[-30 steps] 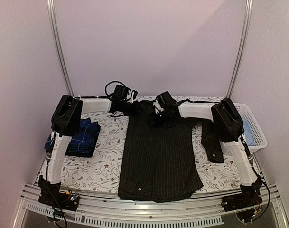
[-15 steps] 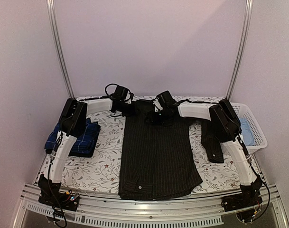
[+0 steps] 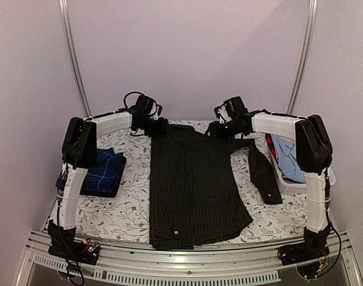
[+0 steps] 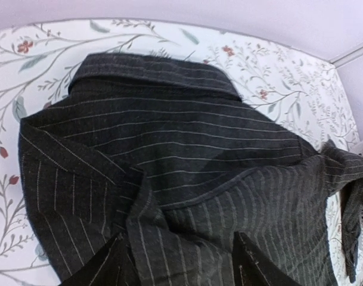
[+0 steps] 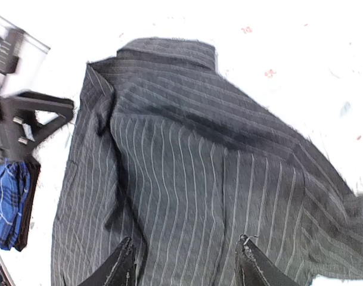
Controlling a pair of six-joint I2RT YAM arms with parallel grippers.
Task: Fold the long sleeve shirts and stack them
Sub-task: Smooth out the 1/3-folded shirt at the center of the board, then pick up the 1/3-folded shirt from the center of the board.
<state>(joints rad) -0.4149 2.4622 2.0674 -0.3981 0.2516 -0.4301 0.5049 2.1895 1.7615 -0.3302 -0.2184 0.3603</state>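
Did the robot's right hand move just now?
Yes. The right hand moved right and up in the top view, away from the black shirt collar and closer to the right metal post.

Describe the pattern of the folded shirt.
Folded shirt: navy with light check, best in top external view.

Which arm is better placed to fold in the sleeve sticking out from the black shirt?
Probably the right. The sleeve lies on that arm's side of the shirt, and the right gripper hangs open nearer it; the left gripper is farther off.
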